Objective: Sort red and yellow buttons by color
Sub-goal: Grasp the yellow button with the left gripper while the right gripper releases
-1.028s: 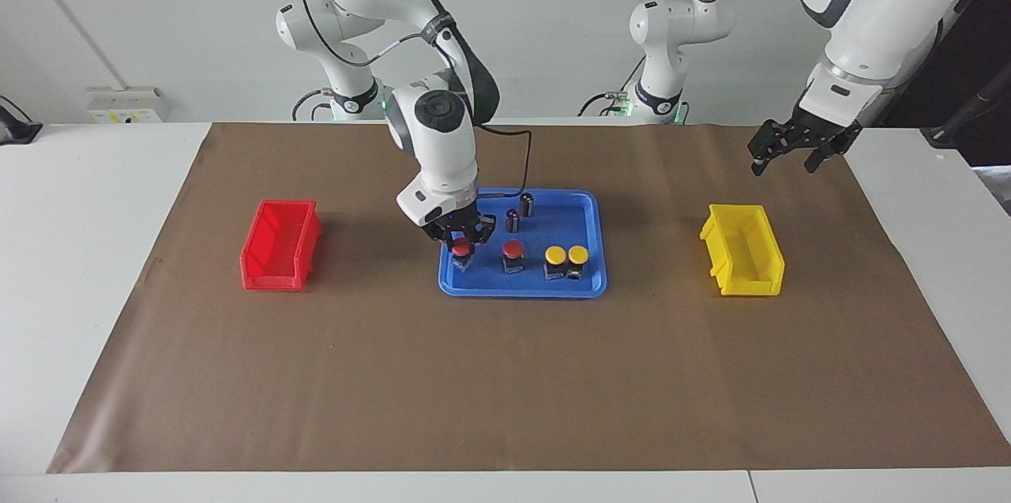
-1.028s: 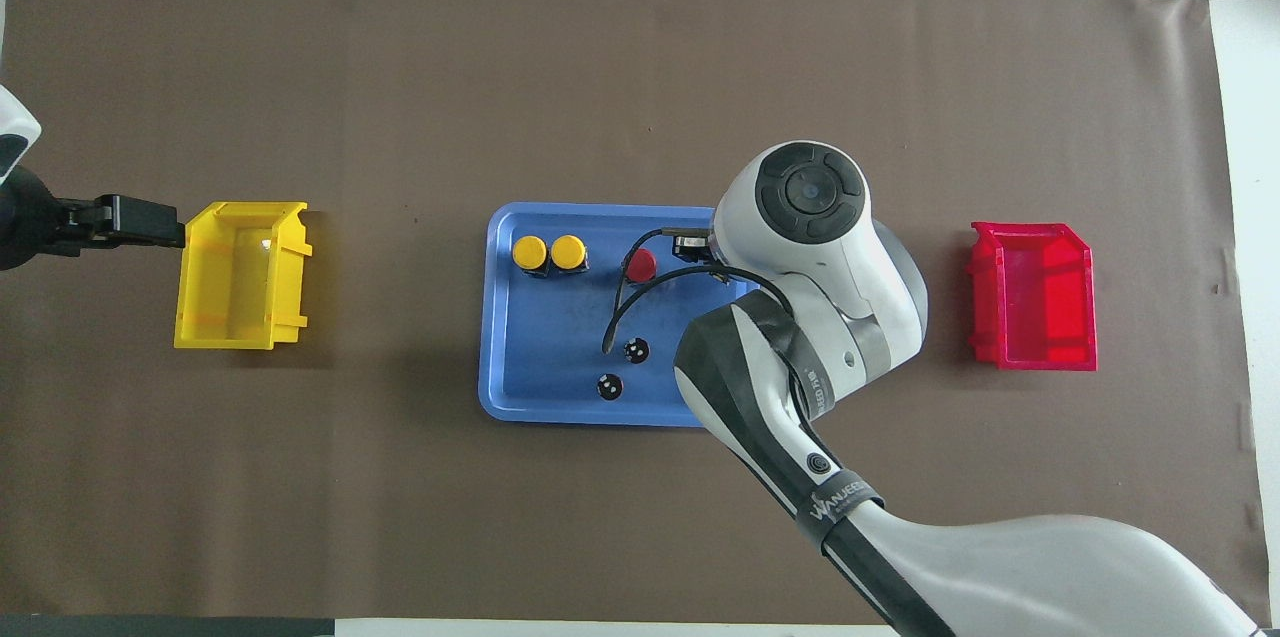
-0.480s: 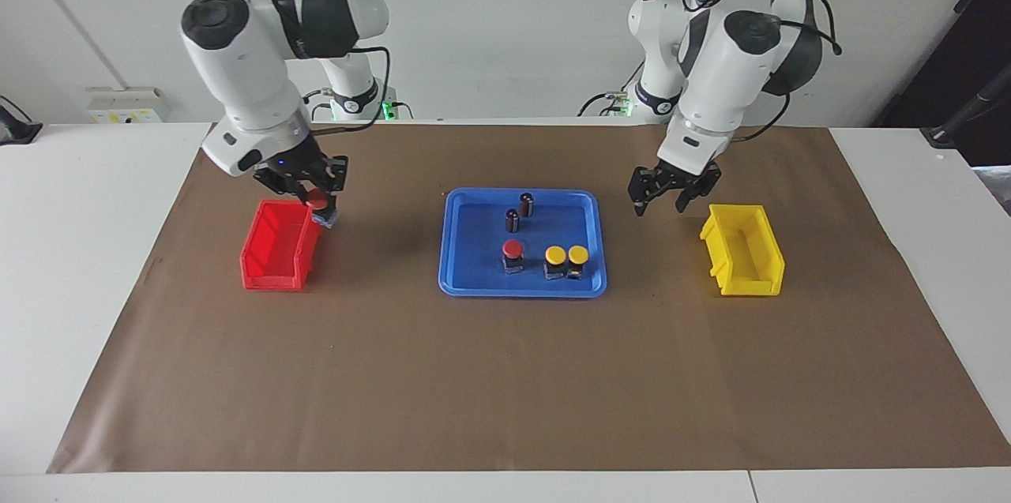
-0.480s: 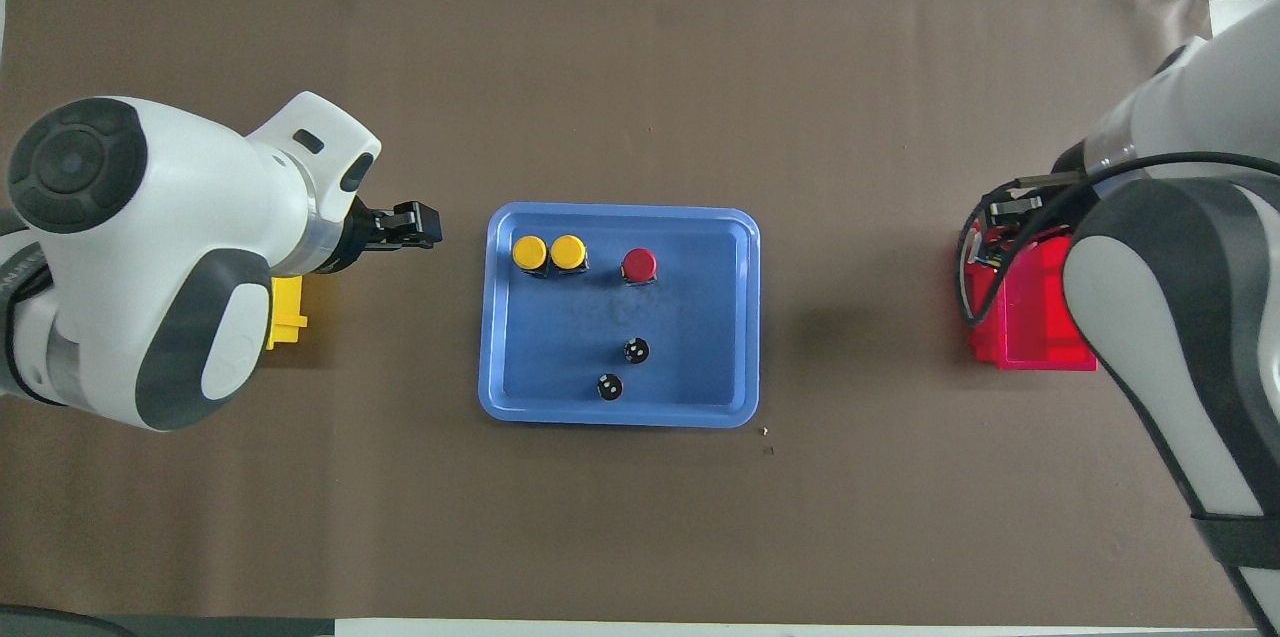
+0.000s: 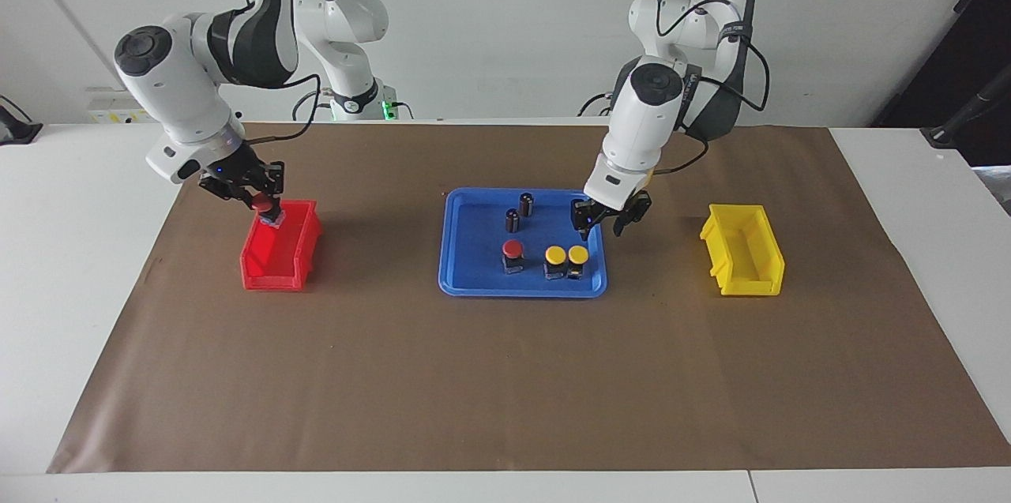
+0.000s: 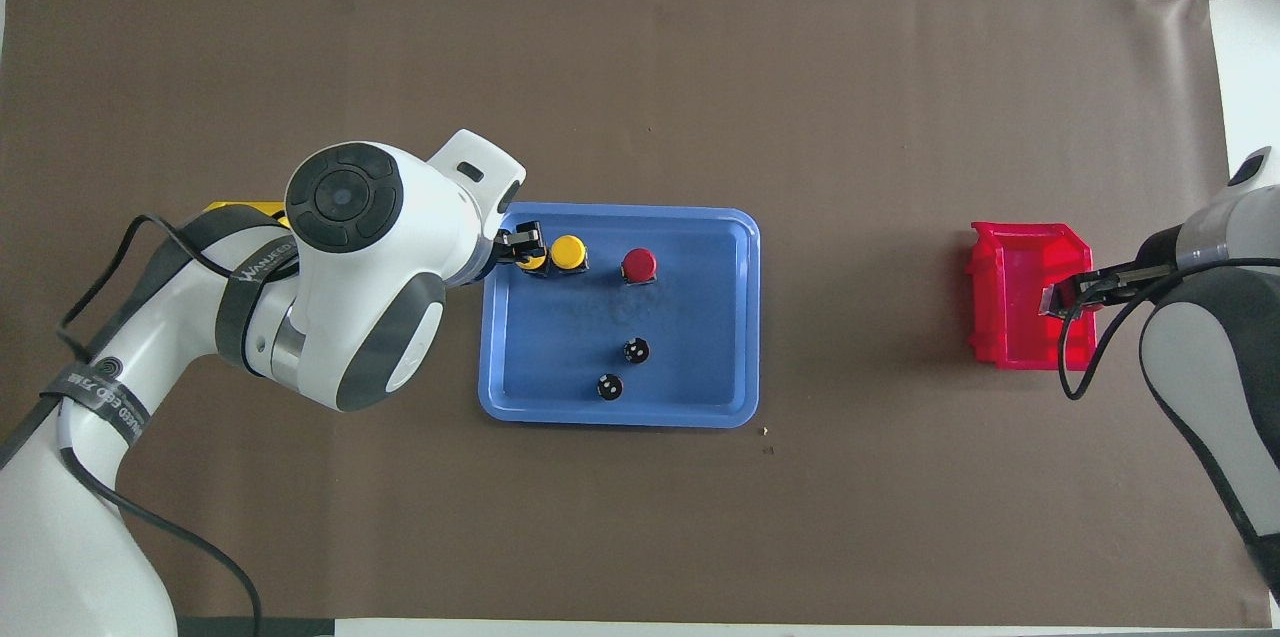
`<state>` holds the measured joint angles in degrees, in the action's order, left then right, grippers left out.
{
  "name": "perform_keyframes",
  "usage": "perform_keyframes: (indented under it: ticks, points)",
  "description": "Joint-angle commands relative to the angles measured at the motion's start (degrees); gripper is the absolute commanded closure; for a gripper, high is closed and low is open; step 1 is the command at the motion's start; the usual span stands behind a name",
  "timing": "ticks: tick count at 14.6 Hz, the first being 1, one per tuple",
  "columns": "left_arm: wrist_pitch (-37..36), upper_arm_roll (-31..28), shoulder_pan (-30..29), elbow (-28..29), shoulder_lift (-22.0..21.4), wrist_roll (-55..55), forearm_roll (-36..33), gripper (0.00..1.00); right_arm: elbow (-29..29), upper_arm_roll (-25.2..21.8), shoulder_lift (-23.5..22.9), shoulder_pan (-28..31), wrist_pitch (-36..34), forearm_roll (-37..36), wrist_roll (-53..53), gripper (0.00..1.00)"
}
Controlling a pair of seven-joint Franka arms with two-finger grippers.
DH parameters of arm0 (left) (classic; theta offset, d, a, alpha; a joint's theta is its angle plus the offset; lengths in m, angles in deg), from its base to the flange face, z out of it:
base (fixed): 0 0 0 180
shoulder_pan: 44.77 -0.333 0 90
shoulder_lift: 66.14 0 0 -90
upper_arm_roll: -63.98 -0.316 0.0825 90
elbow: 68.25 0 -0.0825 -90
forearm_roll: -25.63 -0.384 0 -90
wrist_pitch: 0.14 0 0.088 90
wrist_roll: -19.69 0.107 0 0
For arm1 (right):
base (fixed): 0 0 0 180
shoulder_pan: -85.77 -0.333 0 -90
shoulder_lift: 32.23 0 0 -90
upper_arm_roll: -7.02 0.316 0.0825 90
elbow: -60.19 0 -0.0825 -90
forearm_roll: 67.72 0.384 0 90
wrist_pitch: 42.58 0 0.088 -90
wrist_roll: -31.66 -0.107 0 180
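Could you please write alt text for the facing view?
The right gripper holds a red button over the red bin. The left gripper hovers, open, over the blue tray holding another red and two yellow buttons.

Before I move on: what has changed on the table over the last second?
The right gripper lifted a red button off the blue tray and carried it over the red bin, still clamped. The left gripper swung from beside the yellow bin to over the tray's edge, open, above the two yellow buttons. The other red button, both dark cylinders and both bins stayed put.
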<state>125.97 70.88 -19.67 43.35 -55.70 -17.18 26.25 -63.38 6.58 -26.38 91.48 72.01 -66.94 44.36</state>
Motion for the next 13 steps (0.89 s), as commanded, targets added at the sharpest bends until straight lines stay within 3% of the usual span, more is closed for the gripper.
perform_keyframes:
  ticks: [1, 6, 13]
  points:
    - [1.7, -1.0, 2.0, -1.9, 2.7, -3.3, -2.0, 0.34, -5.6, 0.7, 2.7, 0.9, 4.0, 0.6, 0.9, 0.81]
    - [2.6, -1.0, 3.4, -3.8, 6.6, -8.3, -6.6, 0.34, -14.2, 0.5, 3.4, 2.0, 14.5, 0.6, 3.5, 0.81]
    - [2.9, -1.0, 2.9, -3.8, 7.3, -8.2, -6.8, 0.36, -17.7, 0.5, 3.0, 3.4, 19.3, 0.6, 6.1, 0.81]
